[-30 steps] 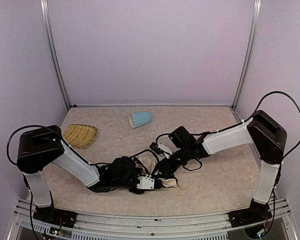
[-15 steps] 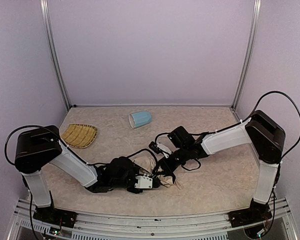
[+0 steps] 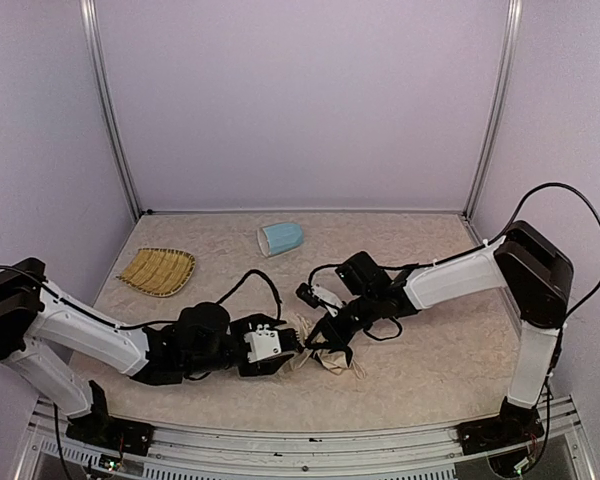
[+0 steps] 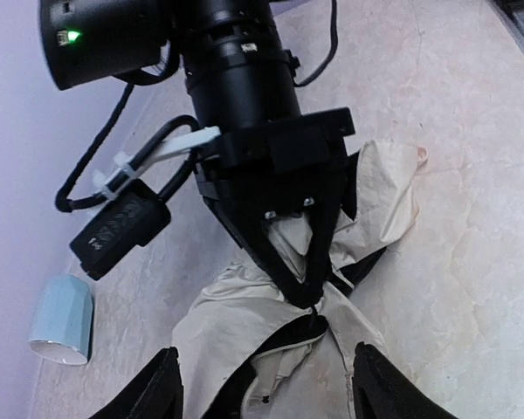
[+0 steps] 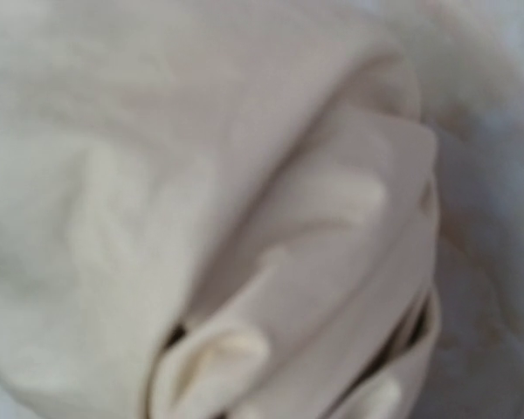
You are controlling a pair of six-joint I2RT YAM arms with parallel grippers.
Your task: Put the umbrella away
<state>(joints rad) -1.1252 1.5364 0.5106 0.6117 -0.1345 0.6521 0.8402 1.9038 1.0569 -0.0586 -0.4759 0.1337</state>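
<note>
While right jaws pinch its bunched cloth, cream-beige folding umbrella (image 4: 231, 305) lies crumpled, well nearward of light-blue mug (image 3: 281, 238). Left jaws wide, empty. Step likely: gathering canopy. Next: left grips loose folds.

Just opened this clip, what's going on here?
Two robot arms are working on a beige umbrella lying loose and bunched on the table. The right gripper is pinched shut on a fold of its fabric. The left gripper is open, fingers spread over the cloth without gripping it. A blue mug and a straw tray sit farther back, untouched.
</note>
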